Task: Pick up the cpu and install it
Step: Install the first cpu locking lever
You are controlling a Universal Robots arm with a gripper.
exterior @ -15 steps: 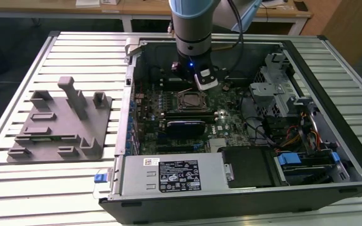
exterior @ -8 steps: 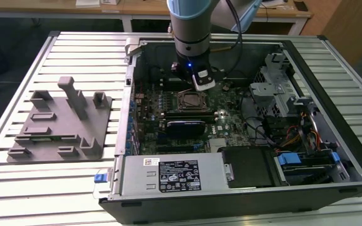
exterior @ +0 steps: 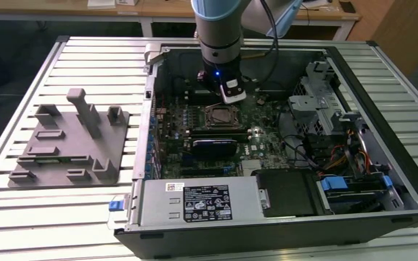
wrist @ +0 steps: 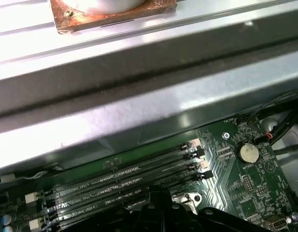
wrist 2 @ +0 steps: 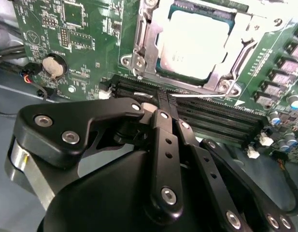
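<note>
The cpu (wrist 2: pixel 192 43), a flat square chip with a pale silvery top, lies inside the metal frame of its socket on the green motherboard. In the exterior view the socket (exterior: pixel 221 116) sits mid-board inside the open computer case. My gripper (wrist 2: pixel 162 104) hangs just off the socket, above the black memory slots (wrist 2: pixel 211 116). Its black fingers (wrist 2: pixel 158 125) are pressed together with nothing between them. The first wrist view has the gripper (wrist: pixel 158 195) tip over the same slots. The arm (exterior: pixel 220 49) comes down from the case's far side.
A grey plastic fixture (exterior: pixel 71 141) with upright posts stands on the slatted table at the exterior view's left. Inside the case are a power supply (exterior: pixel 194 201), a drive cage (exterior: pixel 325 109), cables (exterior: pixel 339 157) and a coin battery (wrist 2: pixel 54 65). The case wall (wrist: pixel 139 96) runs close by.
</note>
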